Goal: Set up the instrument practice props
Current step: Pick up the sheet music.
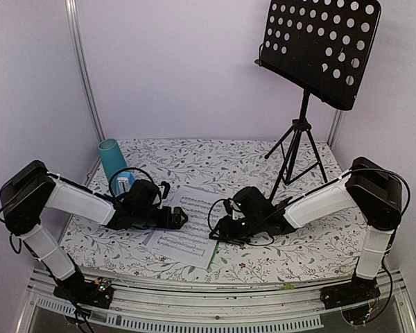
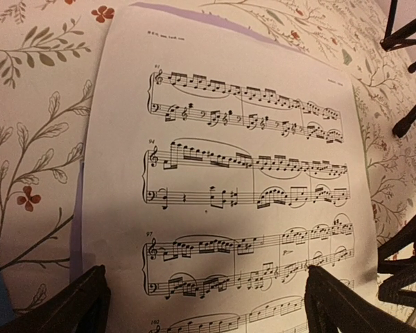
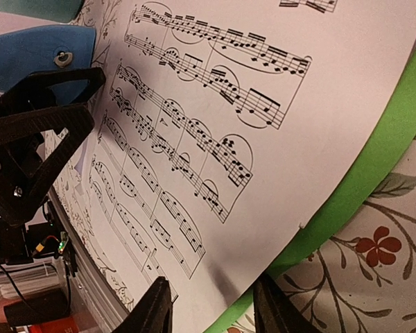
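This is a robot test cell in a lab, dressed as a music corner. Plain lilac walls [image 1: 180, 69] close it in behind and to both sides of the jaws, with bare aluminium posts [image 1: 85, 76] at the back corners. The table [image 1: 215, 156] beneath the jaws wears a floral printed cover. Its near edge is a slotted metal rail [image 1: 215, 295] where the arms [image 1: 76, 201] are bolted. A black music stand [image 1: 319, 48] rises well beyond the jaws of the right gripper [image 1: 220, 227], and printed sheet music [image 1: 187, 243] lies under them.

Even, soft light (wrist views warmer, edge-warped).
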Controlling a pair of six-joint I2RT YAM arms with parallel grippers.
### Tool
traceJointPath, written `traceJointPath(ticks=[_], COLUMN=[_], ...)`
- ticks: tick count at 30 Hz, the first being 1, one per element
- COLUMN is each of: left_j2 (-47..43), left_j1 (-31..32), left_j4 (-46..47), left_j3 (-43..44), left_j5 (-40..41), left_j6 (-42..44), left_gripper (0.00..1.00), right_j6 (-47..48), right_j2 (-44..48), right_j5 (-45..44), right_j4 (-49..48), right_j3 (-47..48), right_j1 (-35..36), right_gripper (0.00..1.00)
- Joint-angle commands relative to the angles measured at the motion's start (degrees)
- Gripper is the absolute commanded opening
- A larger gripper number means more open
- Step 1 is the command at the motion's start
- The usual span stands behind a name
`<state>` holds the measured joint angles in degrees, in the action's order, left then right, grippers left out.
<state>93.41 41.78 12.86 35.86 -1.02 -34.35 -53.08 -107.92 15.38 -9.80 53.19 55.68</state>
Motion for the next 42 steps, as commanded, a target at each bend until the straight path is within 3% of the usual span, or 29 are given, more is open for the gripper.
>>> traceJointPath(ticks=[1,22,42], left_j2=[1.36,1.07,1.25], left_j1=[0.7,1.08,1.45], left_j4=[-0.91,-0.73,0.47], left_j3=[0.73,0.0,-0.26], left_j5=[-1.16,-1.17,-1.89], left_j6=[-0.55,-0.72,-0.81], left_gripper=[0.99,0.99,0.99], right_j6=[-1.29,-1.72,-4.22], right_j2=[-0.54,3.77,-0.87], right_j5=[-1.14,-2.23,-0.14], right_j4=[-1.05,1.44,-1.28], right_j3=[-0.95,-1.77,-0.91], right_j1=[-0.68,-0.69,-1.3], right_gripper=[0.37,0.31,0.31])
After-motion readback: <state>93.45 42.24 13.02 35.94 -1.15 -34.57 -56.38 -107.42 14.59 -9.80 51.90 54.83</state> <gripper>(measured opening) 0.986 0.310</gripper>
